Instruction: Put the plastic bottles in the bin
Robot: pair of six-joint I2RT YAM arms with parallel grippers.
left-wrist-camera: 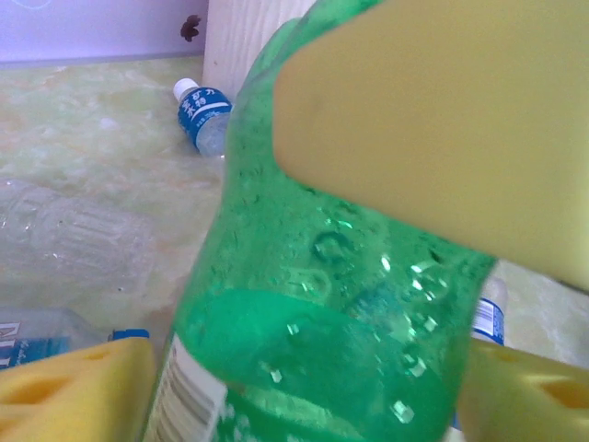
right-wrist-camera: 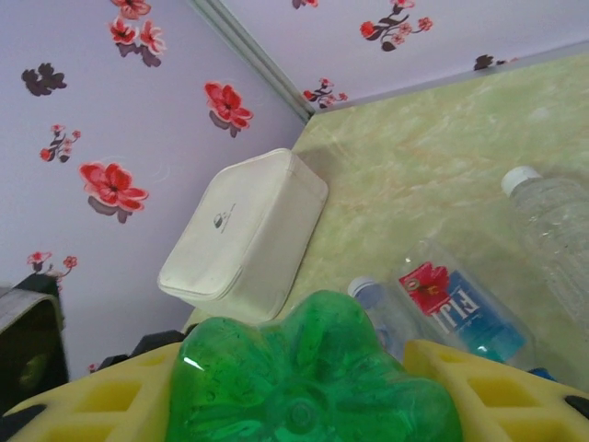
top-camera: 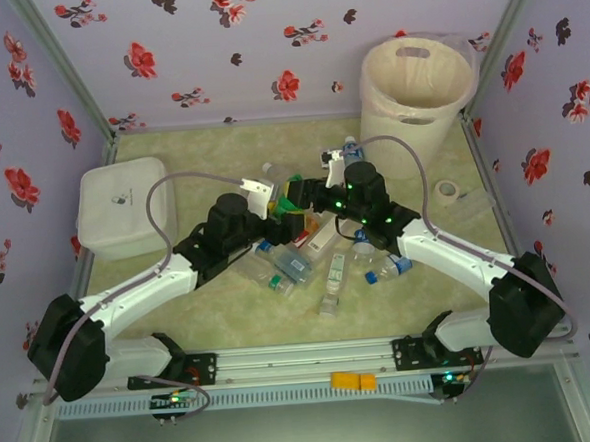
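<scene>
While right gripper (right-wrist-camera: 308, 410) clasps one green bottle (right-wrist-camera: 308, 364), one bin (top-camera: 418, 133) stands.

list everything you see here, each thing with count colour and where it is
green bottle: one, green, held up over mid-table between the two grippers
other plastic bottles: about a dozen, hard to count, mostly clear with blue caps and labels, heaped mid-table
bin: one, cream, far right corner
white box: one, white, left side of the table
tape roll: one, white, right side
yellow block: one, on the near rail
table: one, pale green marbled
left gripper: yellow fingers either side of the green bottle, grip unclear
right gripper: yellow fingers closed on the green bottle's base
</scene>
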